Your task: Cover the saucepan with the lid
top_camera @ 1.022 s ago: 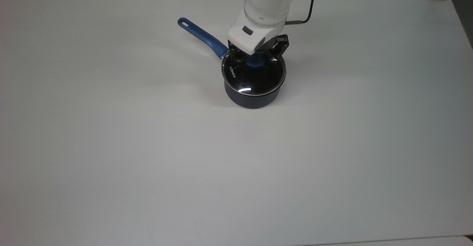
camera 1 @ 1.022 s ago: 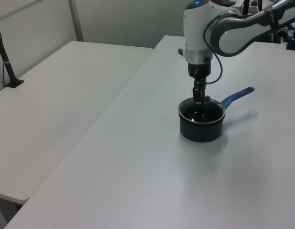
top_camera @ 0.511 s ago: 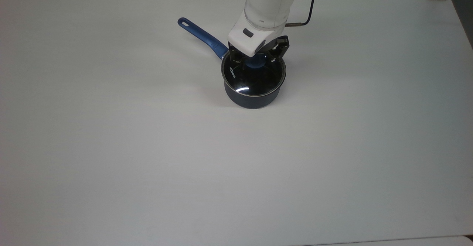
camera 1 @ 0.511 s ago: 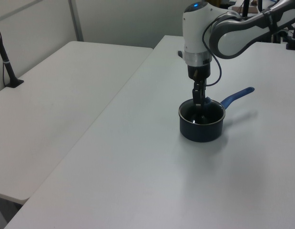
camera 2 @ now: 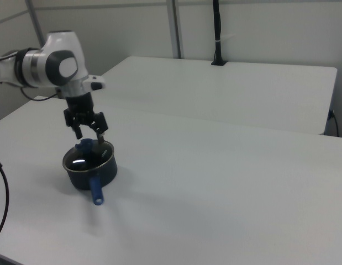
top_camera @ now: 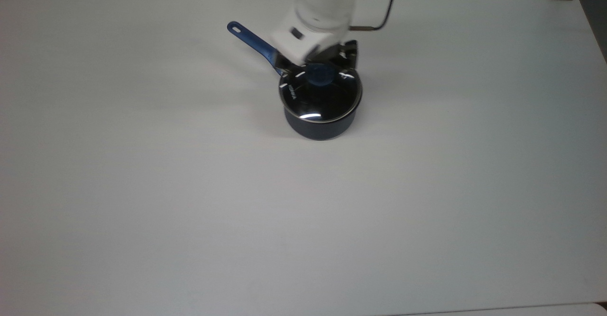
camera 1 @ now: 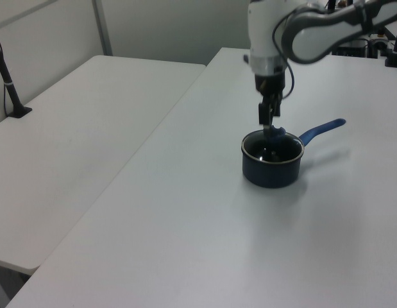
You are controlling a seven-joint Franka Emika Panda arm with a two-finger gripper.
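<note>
Surface: plain white table.
Pan: small dark navy saucepan, long blue handle reaching toward the top view's upper left.
Cover: round clear glass lid with blue knob, seated on the pan's rim.
Gripper: above the knob, fingers spread apart, holding nothing.

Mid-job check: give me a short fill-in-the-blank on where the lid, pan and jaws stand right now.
1. The lid sits on top of the ____.
2. The knob on the lid is coloured ____.
3. The gripper hangs above the knob with its jaws ____.
4. In the top view, the saucepan handle points toward the upper ____.

Missing words: saucepan; blue; open; left
</note>
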